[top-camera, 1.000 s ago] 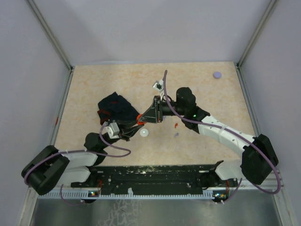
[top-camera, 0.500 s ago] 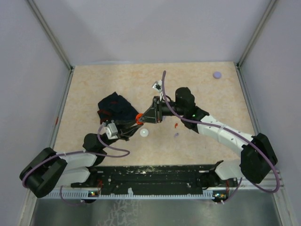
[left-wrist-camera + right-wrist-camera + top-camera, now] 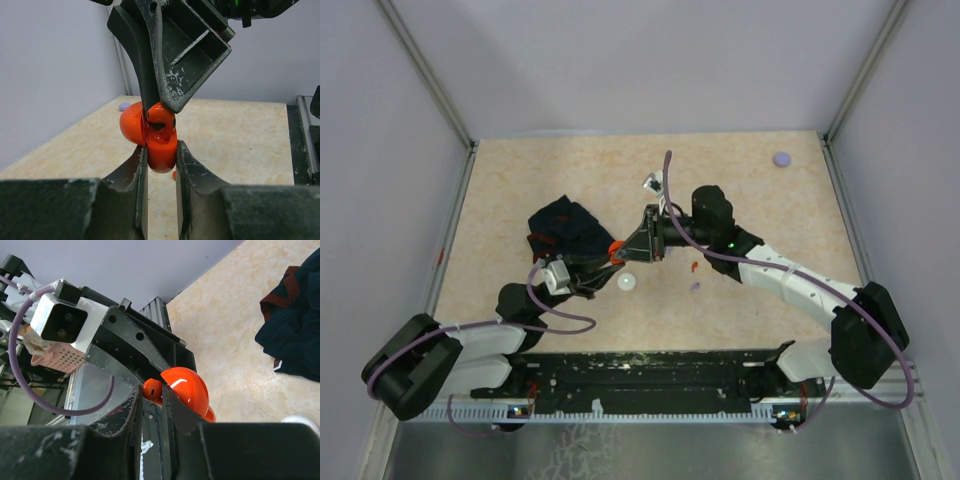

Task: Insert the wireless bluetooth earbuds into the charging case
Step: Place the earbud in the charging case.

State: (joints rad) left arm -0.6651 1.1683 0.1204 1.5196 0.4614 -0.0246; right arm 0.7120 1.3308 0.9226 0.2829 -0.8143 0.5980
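My left gripper (image 3: 161, 150) is shut on the base of a red charging case (image 3: 161, 152), held above the table with its round lid (image 3: 131, 127) swung open. My right gripper (image 3: 152, 392) is shut on a red earbud (image 3: 152, 389) and holds it at the case's open top (image 3: 161, 117). In the top view both grippers meet at the case (image 3: 615, 250) in the middle of the table. Another red earbud (image 3: 692, 267) and a lavender earbud (image 3: 695, 287) lie on the table to the right.
A dark cloth (image 3: 565, 228) lies crumpled left of the grippers. A white round disc (image 3: 626, 283) sits just in front of them. A lavender disc (image 3: 781, 158) rests near the back right corner. Walls close in the table on three sides.
Both arms have shifted only slightly, with the case and the earbud staying together. Neither grip has changed.
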